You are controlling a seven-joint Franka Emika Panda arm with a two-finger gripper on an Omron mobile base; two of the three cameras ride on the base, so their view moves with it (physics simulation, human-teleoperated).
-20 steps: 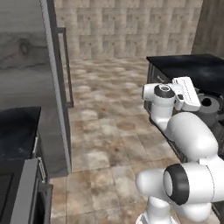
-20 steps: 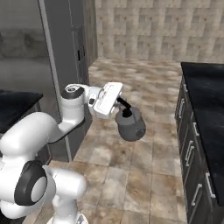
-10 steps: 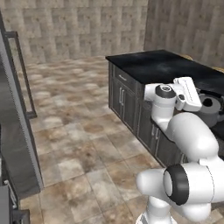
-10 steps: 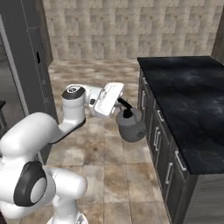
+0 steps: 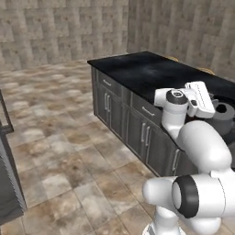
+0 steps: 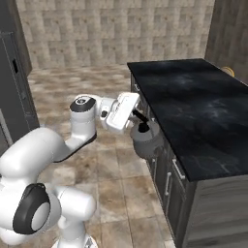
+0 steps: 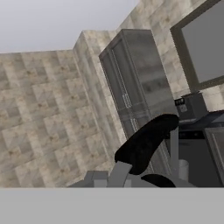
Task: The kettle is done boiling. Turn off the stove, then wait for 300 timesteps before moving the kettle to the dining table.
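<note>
- Kettle is carried clear of any surface, hung by its black handle from the closed jaws, just beside the cabinet front.
- Over the last second the whole scene has swung as the base is driven; the long black marble counter, probably the dining table, is now brought alongside.
- Set-down is judged close.
- Stone-tiled floor and walls are seen around.
</note>
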